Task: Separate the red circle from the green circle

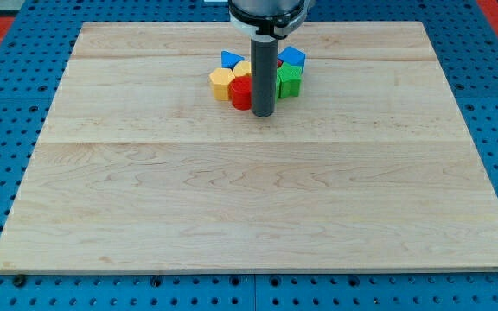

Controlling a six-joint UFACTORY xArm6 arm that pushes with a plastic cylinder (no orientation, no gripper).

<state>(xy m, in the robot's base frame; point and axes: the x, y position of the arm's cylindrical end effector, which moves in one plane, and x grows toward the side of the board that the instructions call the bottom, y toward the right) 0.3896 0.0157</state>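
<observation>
I carry no jaws here, so there is nothing open, closed or holding anything; I end in a straight dark rod, and my tip [263, 115] rests on the wooden tabletop [258, 207].

All the blocks sit in one tight cluster near the tabletop's top edge, about midway between its left and right edges. My rod stands in front of the middle of that cluster and hides part of it.

The red block [241, 92] lies just to the view's left of my rod, touching it or nearly so; its shape looks rounded, though I cannot make it out fully. My tip sits at the red block's lower right side, on the cluster's bottom edge.

A yellow block [221, 83] with angled sides presses against the red block's left. A second yellowish block [243, 68] peeks out behind the red one.

To the view's right of my rod is a green block [289, 81], close beside the rod; whether it is the circle I cannot tell, as its outline looks notched and part is hidden.

Behind, toward the top edge, are two blue blocks: a triangular one [231, 59] on the left and a cube-like one [292, 57] on the right.

The red and green blocks stand near each other, with only my rod between them.
</observation>
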